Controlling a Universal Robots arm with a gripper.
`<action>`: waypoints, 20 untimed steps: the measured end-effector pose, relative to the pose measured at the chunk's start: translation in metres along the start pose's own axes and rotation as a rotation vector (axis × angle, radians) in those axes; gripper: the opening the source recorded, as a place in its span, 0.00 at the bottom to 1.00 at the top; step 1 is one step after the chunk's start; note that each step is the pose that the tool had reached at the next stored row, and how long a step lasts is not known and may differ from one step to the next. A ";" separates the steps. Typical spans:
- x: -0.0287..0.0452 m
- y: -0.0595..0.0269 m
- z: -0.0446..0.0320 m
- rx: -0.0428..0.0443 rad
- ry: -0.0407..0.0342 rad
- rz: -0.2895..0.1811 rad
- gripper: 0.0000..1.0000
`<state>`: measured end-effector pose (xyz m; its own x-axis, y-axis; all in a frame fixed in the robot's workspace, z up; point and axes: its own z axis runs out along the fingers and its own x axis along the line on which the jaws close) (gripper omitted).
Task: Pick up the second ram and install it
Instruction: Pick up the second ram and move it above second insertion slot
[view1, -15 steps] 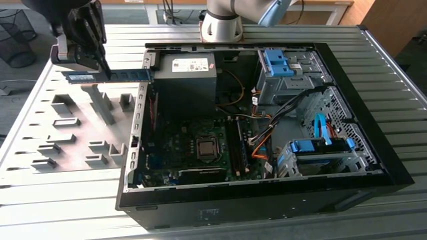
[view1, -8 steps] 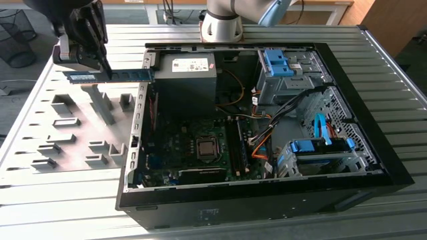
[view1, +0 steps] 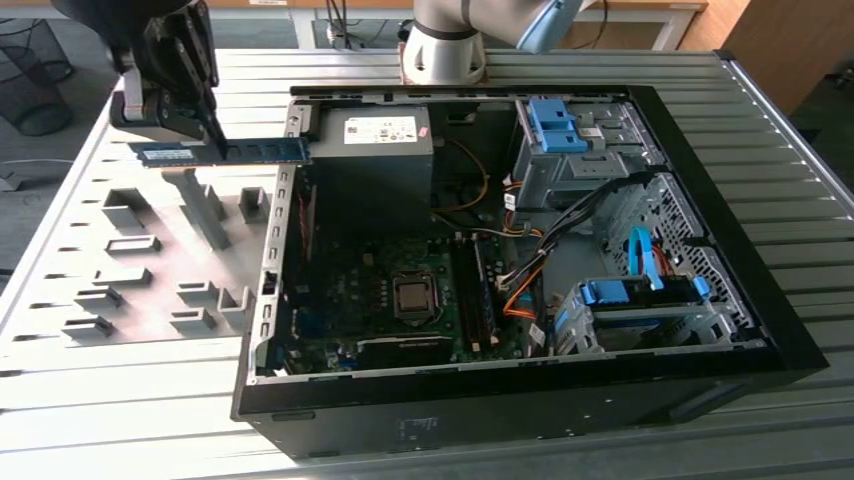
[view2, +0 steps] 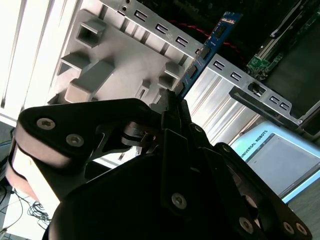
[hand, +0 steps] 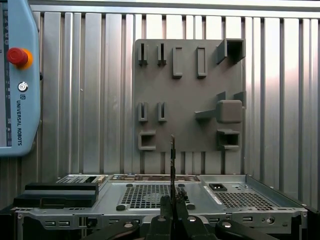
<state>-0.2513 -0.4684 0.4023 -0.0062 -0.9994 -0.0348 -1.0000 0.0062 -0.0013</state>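
The gripper (view1: 203, 138) is clamped on the second ram (view1: 247, 151), carried edge-up above the grey fixture plate (view1: 80, 215), just outside the computer case (view1: 787, 340). The stick's long axis lies level, one end at the case wall, seemingly crosswise to the case's memory slots (view1: 477, 290).

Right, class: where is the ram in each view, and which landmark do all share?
Exterior view: ram level in the gripper, beside the case.
Second wrist view: ram slants from the gripper towards the case.
First wrist view: ram edge-on, sticking out of the gripper.
Shared landmark: the plate.
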 end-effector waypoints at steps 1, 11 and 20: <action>0.0000 -0.0002 0.0000 0.0000 0.0000 0.000 0.14; 0.0000 -0.0036 0.0000 0.0000 0.0000 0.000 0.14; -0.0001 -0.0062 0.0000 0.0000 0.0000 0.000 0.14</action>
<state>-0.2452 -0.4684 0.4023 -0.0062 -0.9994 -0.0347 -1.0000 0.0062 -0.0013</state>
